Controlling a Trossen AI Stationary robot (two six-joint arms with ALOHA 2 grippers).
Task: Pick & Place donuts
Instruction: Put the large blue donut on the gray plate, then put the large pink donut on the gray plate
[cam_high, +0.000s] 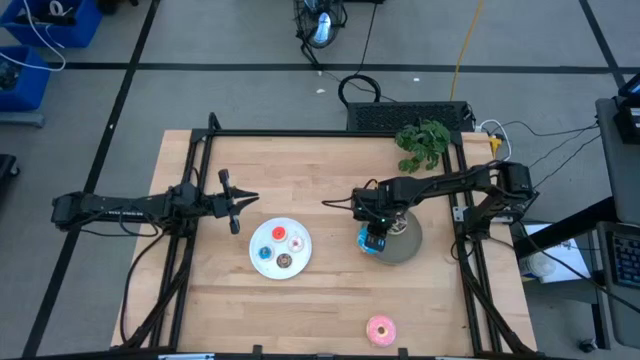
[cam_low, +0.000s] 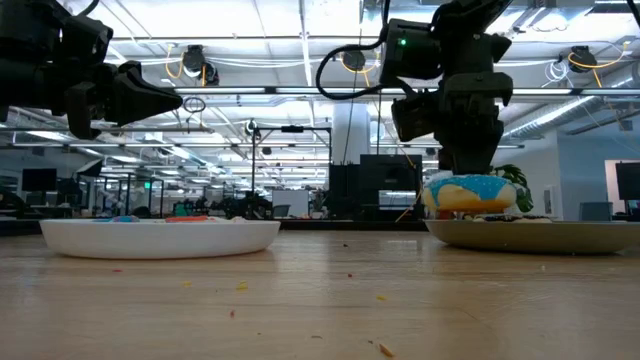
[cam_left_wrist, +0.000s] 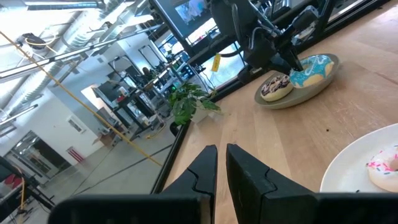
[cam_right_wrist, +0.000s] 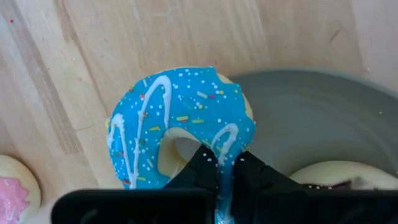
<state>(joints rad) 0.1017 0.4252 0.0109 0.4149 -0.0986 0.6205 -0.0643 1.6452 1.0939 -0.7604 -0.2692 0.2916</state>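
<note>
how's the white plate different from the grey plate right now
The white plate sits nearer the left arm and holds four tiny donuts; the grey plate sits under the right gripper and holds two larger ones, the blue donut and the brown sprinkled donut. No gripper touches the white plate's load; the right gripper is shut on the blue donut at the grey plate's edge. Both are round and lie flat on the table.

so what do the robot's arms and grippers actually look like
Both arms are dark, nearly black, slim jointed links with black cables looped alongside. The left gripper ends in two long, tapering black fingers with angular, wedge-like tips. The right gripper has the same dark fingers, and a small green light glows on its wrist housing in the low view.
</note>
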